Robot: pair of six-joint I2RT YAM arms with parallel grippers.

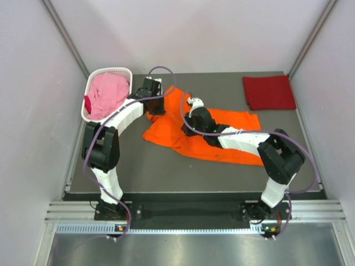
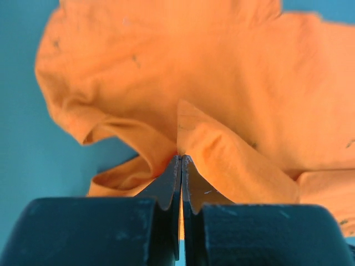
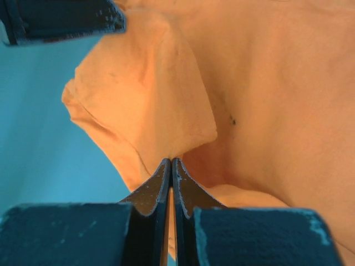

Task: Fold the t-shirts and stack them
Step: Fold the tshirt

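Observation:
A bright orange t-shirt (image 1: pixel 233 138) lies spread and rumpled across the middle of the dark table. My left gripper (image 1: pixel 155 111) is near the shirt's left edge. In the left wrist view the left gripper (image 2: pixel 181 157) is shut on a raised fold of orange cloth (image 2: pixel 222 72). My right gripper (image 1: pixel 191 108) sits a little to the right, over the shirt's left part. In the right wrist view the right gripper (image 3: pixel 171 160) is shut on a pinched ridge of the same shirt (image 3: pixel 266 83). A dark red t-shirt (image 1: pixel 269 92) lies folded at the back right. A pink t-shirt (image 1: pixel 108 94) is bundled in the basket.
The white lattice basket (image 1: pixel 113 71) stands at the back left corner, close to the left arm's wrist. Grey walls enclose the table on three sides. Part of the left gripper's dark body (image 3: pixel 61 19) shows at the top left of the right wrist view.

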